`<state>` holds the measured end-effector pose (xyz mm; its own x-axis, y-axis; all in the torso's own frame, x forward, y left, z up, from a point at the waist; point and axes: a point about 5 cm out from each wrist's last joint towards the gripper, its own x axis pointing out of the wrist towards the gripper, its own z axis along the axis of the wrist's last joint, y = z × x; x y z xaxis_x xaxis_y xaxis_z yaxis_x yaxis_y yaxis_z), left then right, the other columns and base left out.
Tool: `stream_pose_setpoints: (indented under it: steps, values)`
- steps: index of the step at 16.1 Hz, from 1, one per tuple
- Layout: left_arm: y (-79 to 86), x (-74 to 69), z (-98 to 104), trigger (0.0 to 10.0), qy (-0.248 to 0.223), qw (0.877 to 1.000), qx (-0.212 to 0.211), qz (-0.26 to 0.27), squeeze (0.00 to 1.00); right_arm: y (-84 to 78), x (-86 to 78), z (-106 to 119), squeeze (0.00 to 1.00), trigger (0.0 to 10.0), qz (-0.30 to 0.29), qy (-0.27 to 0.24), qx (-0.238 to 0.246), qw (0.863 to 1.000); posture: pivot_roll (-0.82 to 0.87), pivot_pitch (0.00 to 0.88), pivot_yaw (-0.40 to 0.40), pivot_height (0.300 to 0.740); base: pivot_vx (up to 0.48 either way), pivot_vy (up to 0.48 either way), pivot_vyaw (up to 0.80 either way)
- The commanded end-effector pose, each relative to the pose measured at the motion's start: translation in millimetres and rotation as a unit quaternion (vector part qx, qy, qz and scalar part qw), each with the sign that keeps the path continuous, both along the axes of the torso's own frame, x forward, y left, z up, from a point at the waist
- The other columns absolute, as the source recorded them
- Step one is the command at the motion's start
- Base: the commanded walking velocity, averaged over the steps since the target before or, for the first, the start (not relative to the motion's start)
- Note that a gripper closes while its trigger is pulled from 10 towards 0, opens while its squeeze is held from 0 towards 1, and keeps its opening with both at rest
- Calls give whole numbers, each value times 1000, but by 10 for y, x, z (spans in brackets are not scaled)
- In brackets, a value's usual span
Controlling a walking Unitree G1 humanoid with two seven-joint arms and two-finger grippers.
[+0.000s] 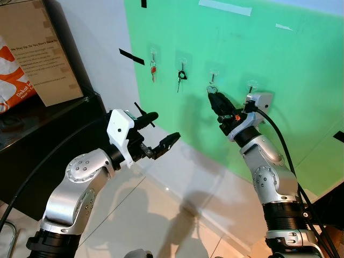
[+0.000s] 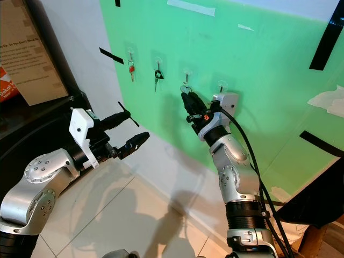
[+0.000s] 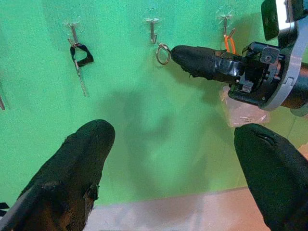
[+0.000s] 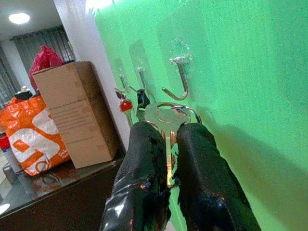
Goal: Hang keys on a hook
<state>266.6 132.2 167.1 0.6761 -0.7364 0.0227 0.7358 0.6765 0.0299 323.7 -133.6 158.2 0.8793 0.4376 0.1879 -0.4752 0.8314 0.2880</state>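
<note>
On the green wall [image 1: 279,107] is a row of clear hooks. My right gripper [image 1: 214,97] is shut on a silver key [image 4: 169,159]. The key's ring [image 4: 168,111] sticks out past the fingertips, just below and beside the third hook [image 4: 179,79], not over it. In the left wrist view the ring [image 3: 163,54] hangs a little under that hook [image 3: 153,31]. A red key [image 1: 153,70] hangs on the first hook and a black-headed key [image 1: 181,76] on the second. My left gripper [image 1: 164,127] is open and empty, held away from the wall at lower left.
A fourth hook [image 1: 251,85] holds an orange loop beside my right wrist. A dark cabinet [image 1: 54,123] on the left carries a cardboard box [image 1: 45,54] and an orange bag [image 1: 13,80]. Black tape strips [image 1: 131,56] mark the wall. Pale tiled floor [image 1: 161,215] lies below.
</note>
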Motion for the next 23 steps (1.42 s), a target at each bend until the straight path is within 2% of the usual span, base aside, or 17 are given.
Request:
stream_pose_setpoints:
  steps: [1, 3, 8, 13, 23]
  values:
    - [-2, -2, 57, 10000, -10, 1000, 5, -5, 0, -19, -21, 71, 0, 10000, 1, -13, 8, 1000, 5, 0, 74, 740, 0, 0, 0]
    - [-2, -2, 57, 10000, -10, 1000, 5, -4, 0, -10, -27, 148, 0, 10000, 11, -27, 24, 999, 4, 0, 73, 740, 0, 0, 0]
    - [-9, 1, 56, 10000, -10, 1000, 4, -5, 0, 42, -1, 210, 0, 10000, 26, -35, 23, 999, 6, 0, 71, 740, 0, 0, 0]
    - [-7, 1, 59, 10000, -10, 1000, 7, -8, 0, 108, 96, 270, 0, 10000, 26, -38, 24, 999, 8, 0, 72, 740, 0, 0, 0]
    - [-2, -1, 70, 10000, -12, 1000, 9, -9, 0, 127, 198, 219, 0, 10000, 6, -32, 32, 999, 16, 0, 73, 740, 0, 0, 0]
